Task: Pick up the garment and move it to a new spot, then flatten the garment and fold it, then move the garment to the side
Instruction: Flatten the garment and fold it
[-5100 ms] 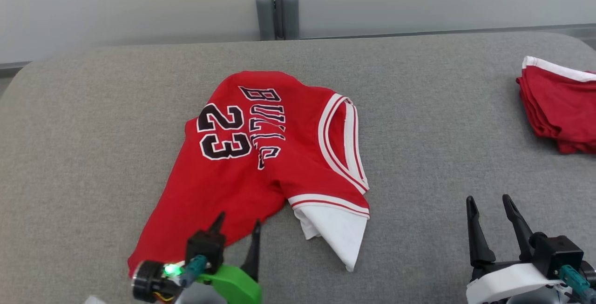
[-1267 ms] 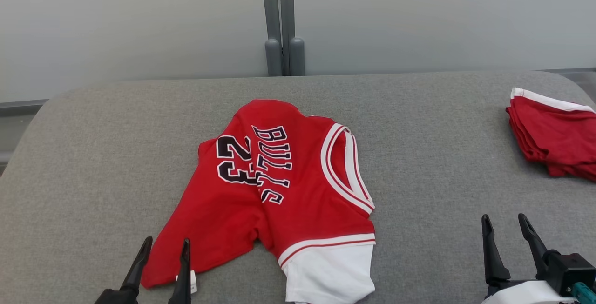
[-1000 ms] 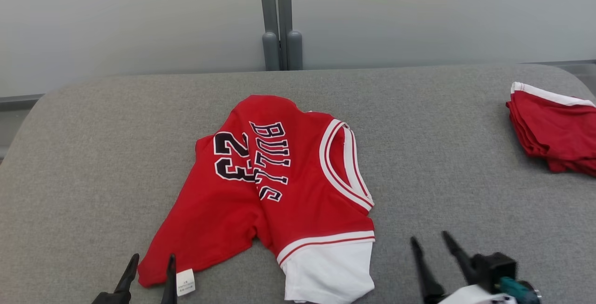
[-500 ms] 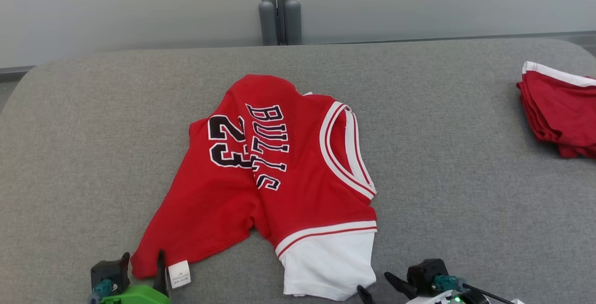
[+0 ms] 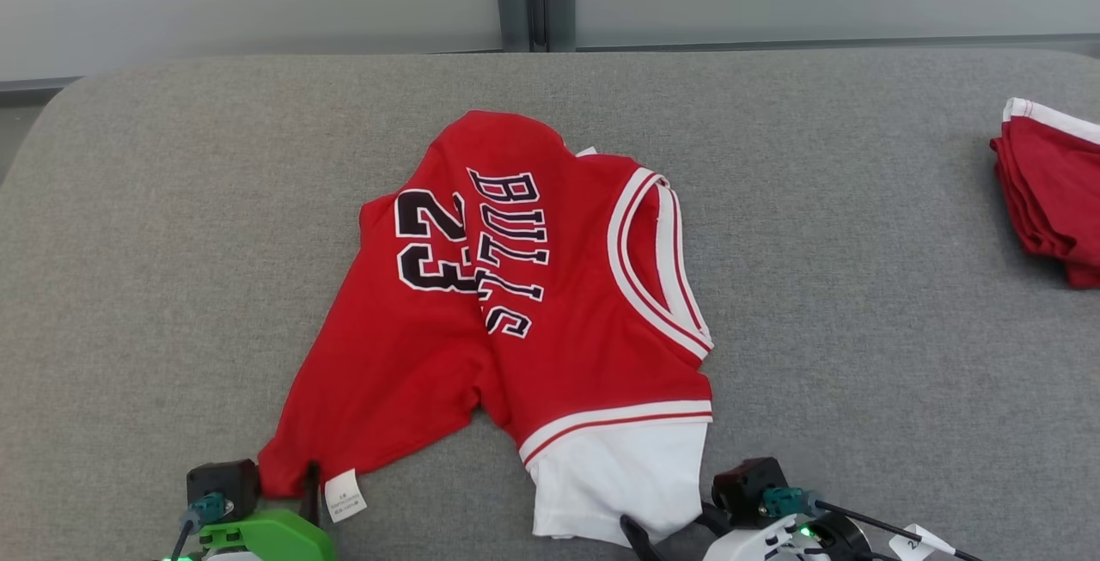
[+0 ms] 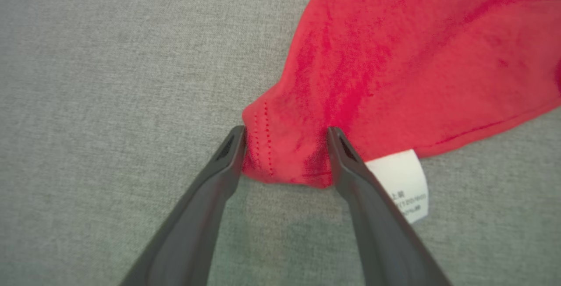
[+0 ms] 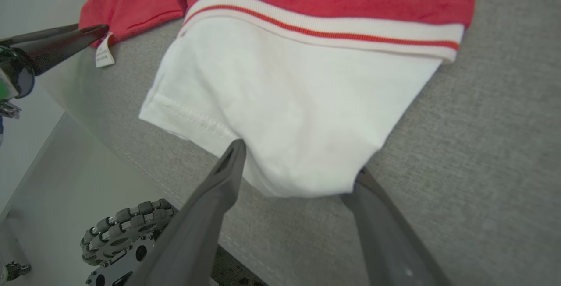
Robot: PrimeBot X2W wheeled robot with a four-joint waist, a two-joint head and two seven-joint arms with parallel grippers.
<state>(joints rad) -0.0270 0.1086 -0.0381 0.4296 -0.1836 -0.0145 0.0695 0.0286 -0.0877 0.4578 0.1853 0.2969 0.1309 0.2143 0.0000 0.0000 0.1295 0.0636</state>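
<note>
One red jersey (image 5: 533, 312) is lying mid-worktop; one folded red pile (image 5: 1044, 192) is sitting at the right edge; two grippers are standing at the near edge, left gripper (image 6: 287, 135) and right gripper (image 7: 300, 159).

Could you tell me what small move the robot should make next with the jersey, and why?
Probably close both grippers. The left gripper stands open astride the red corner of the jersey, and the right gripper stands open astride the white sleeve, so neither grips cloth yet.
</note>
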